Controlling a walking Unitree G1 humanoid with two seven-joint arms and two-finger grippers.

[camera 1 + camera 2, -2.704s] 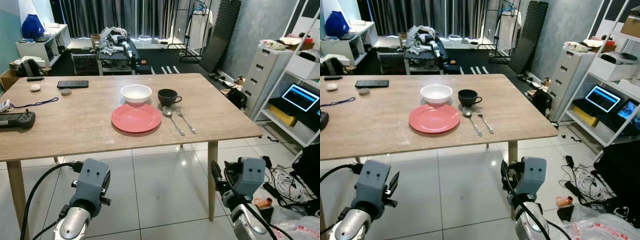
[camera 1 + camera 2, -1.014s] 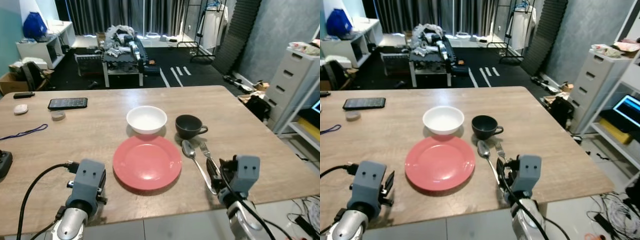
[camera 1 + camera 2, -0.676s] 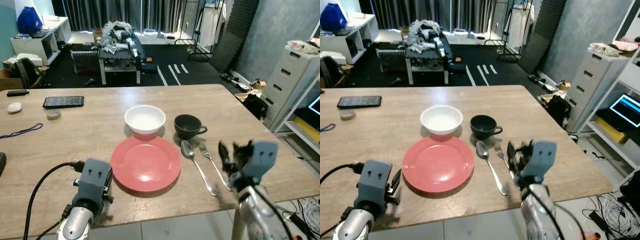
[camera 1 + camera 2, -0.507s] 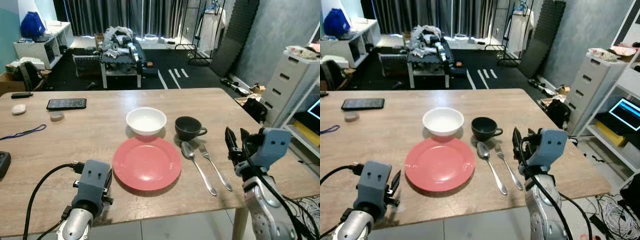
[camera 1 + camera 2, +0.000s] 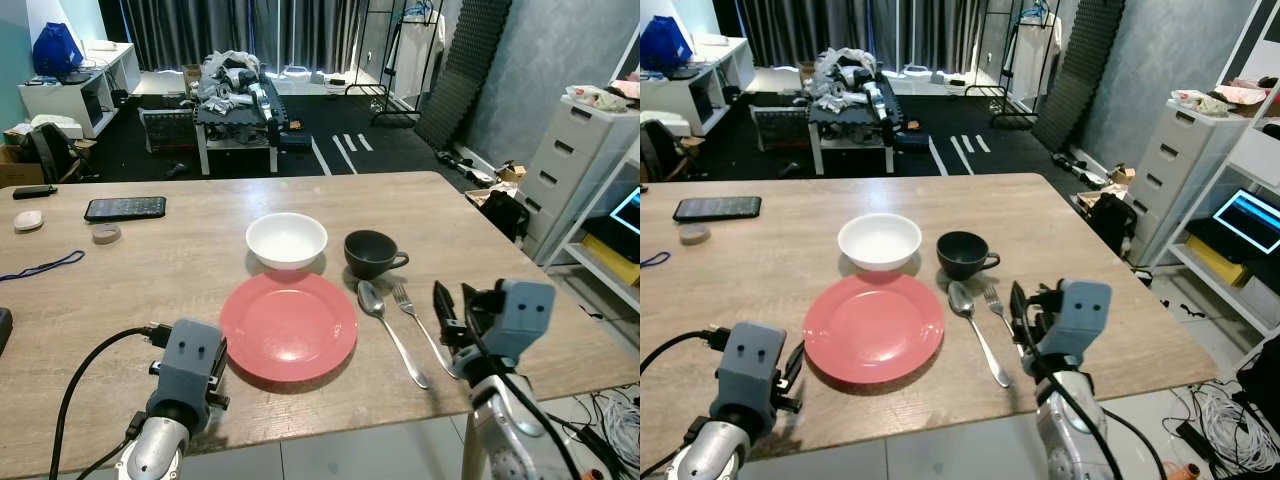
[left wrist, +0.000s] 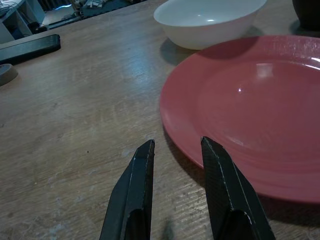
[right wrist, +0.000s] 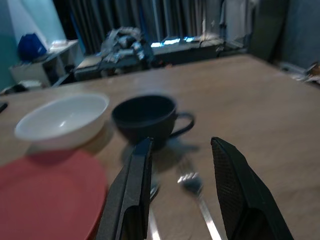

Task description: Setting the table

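On the wooden table (image 5: 150, 290) sits a red plate (image 5: 288, 325), near the front edge. Just behind the plate is a white bowl (image 5: 286, 239), and beside the bowl is a dark cup (image 5: 371, 253) with its handle pointing to the robot's right.

The right gripper (image 7: 180, 190) is held up over the right front part of the table, and its two black fingers (image 7: 132, 190) are spread apart with nothing between them. A fork (image 5: 425, 330) lies on the table just in front of this gripper, and a spoon (image 5: 390, 330) lies on the far side of the fork, next to the plate. The cup stands a little further ahead of the gripper. In the right wrist view the fork looks blurry.

The left gripper (image 6: 175, 185) is low over the table, just beside the plate's left rim. Its fingers are also spread, and they pinch nothing. The bowl is ahead of it, past the plate.

Far off to the left of that gripper lie a black phone (image 5: 125, 208) and a blue cord (image 5: 45, 266).
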